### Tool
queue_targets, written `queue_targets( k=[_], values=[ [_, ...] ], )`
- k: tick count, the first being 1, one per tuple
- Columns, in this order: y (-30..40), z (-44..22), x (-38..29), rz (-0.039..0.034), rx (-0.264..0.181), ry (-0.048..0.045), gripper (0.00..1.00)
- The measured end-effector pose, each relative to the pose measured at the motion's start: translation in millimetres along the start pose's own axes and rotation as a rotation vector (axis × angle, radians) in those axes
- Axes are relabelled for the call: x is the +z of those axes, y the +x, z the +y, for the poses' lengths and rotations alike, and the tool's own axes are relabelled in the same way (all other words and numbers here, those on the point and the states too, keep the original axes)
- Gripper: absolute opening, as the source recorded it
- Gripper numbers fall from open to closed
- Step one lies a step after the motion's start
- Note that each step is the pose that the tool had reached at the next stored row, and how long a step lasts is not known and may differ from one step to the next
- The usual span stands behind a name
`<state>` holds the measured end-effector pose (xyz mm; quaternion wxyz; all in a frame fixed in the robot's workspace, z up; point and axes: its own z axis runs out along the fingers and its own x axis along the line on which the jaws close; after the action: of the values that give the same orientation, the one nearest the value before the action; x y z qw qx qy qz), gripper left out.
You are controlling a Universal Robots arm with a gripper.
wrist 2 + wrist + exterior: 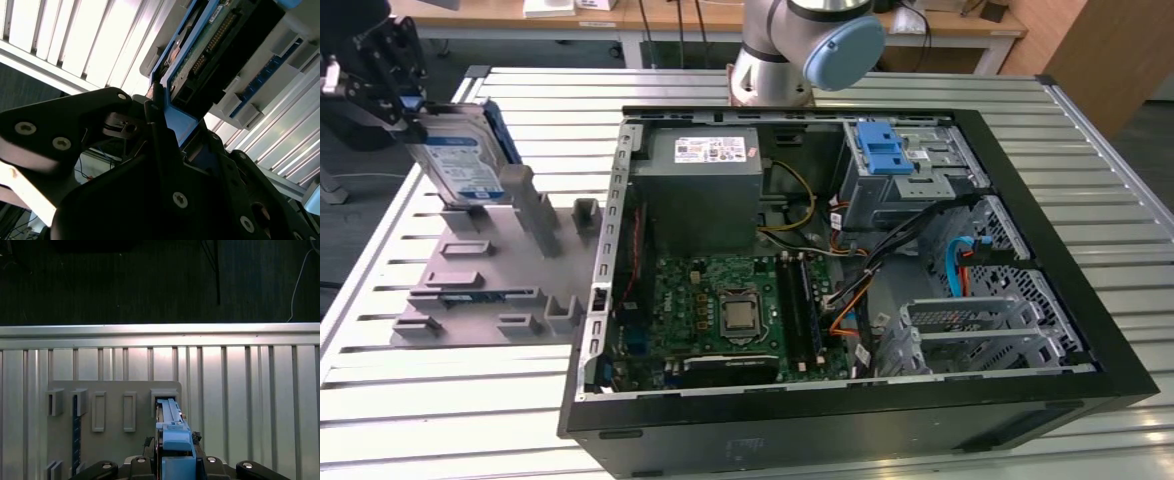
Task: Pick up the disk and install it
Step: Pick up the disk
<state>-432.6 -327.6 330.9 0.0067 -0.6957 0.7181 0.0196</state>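
Gripper: black body, nearest the lens in both wrist views. Fingers are closed on the blue bracket of the disk, one at each side of it.

Disk: silver drive with a blue-and-white label, held upright on edge outside the case, off the case wall at the exterior view's left. Its lower edge is seen at a slot of the rack; whether it touches the slot cannot be told. A green circuit face and a connector are shown on it in the second wrist view.

Rack: grey, slotted, laid flat on the worktop just beside the case.

Case: black, open, laid on its side on the worktop. Within it are listed a grey box with a white sticker, a green board, a blue latch on a metal bay, and cables.

Arm: base set on the worktop at the far side of the case.
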Motion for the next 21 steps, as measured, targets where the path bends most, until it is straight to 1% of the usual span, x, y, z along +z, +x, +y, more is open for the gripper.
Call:
queue_targets(
  k=[21],
  values=[
    [-0.4, 0.2, -9.4, 0.0000, 0.000, 0.0000, 0.36]
  ],
)
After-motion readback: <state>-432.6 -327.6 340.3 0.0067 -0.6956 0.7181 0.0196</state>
